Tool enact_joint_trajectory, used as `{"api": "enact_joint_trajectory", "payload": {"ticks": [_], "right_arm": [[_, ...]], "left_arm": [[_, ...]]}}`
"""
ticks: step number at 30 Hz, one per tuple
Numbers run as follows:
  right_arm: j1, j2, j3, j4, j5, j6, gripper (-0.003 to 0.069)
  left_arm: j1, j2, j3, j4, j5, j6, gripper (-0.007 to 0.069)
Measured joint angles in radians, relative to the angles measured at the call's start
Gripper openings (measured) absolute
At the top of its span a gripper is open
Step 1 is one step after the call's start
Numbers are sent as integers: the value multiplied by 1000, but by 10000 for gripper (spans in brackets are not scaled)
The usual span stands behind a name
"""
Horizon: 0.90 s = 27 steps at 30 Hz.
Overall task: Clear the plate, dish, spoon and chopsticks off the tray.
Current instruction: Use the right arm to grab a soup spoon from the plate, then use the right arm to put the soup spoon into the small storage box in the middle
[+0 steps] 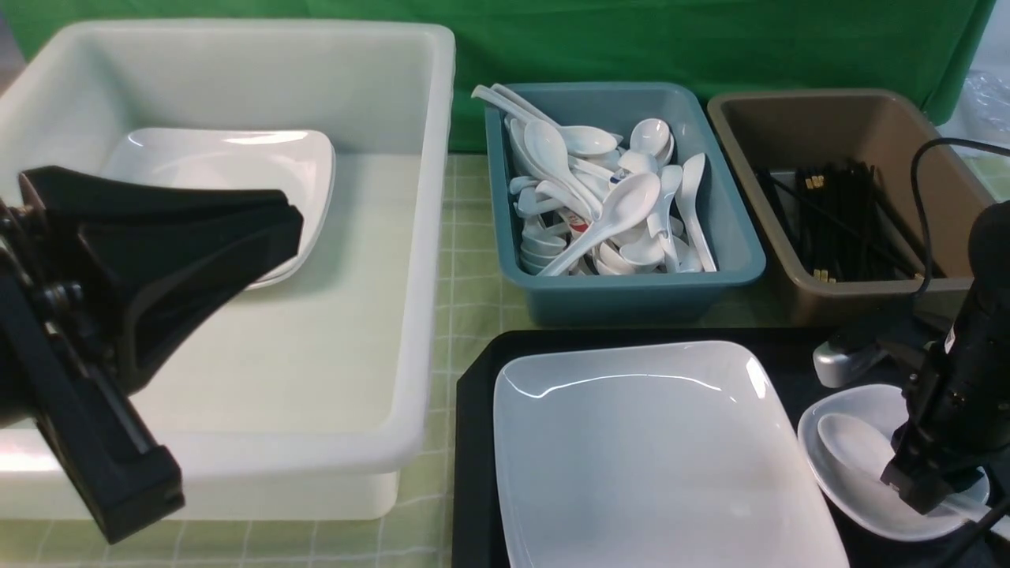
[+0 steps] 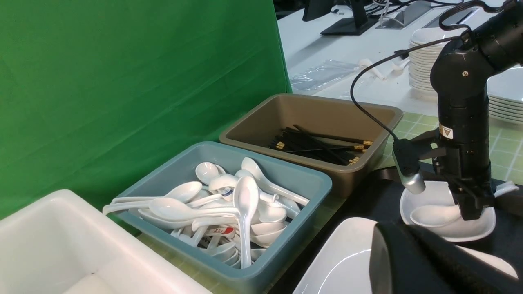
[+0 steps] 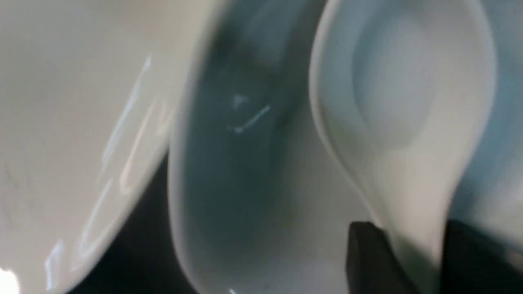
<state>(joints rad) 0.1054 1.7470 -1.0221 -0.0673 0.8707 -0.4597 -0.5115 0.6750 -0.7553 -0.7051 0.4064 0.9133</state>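
Front view: right gripper (image 1: 919,493) planted in the dish (image 1: 860,509) on the right side of the tray (image 1: 473,442), beside the plate (image 1: 655,457); risks dragging the dish along or dropping the glossy spoon (image 1: 852,446) if lifted askew. Left gripper (image 1: 288,225) closed, empty, by the white tub (image 1: 426,237). Left wrist view: spoon bowl resting in the dish. Right wrist view: handle between 2 fingers (image 3: 367,257), not yet pinched.

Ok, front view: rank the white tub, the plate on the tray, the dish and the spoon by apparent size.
1. white tub
2. plate, nearer the camera and cut off by the frame
3. dish, partly behind the right arm
4. spoon
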Motion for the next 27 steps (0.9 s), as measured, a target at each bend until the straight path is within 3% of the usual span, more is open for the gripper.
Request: {"api": "enact_joint_trajectory", "payload": {"ticks": [1,10,14,17,19,20,23,27], "right_arm": [[11,-11,0,-4,11,11,165],[185,-190,-158,67,131,101,171],[216,-229,-232,206,-92,155,171],[217,-157,-292,317,-443,238,171],[217,-130,-305,331,-516,261,171],[217,-65,-325,347,-638,294,174],[217,50,-376,358,-760,321,269],[210,126,-448,362,-669,336,504]], "left_arm": [[0,0,0,0,0,0,6],[0,0,0,0,-31,-1,6],[0,0,0,-1,-54,-1,6],[0,0,0,-1,-64,-1,6],[0,0,0,-2,-65,-1,6],[0,0,0,-2,-65,-1,6],[0,0,0,-2,-65,-1,6],[0,2,0,-2,-62,-1,6]]}}
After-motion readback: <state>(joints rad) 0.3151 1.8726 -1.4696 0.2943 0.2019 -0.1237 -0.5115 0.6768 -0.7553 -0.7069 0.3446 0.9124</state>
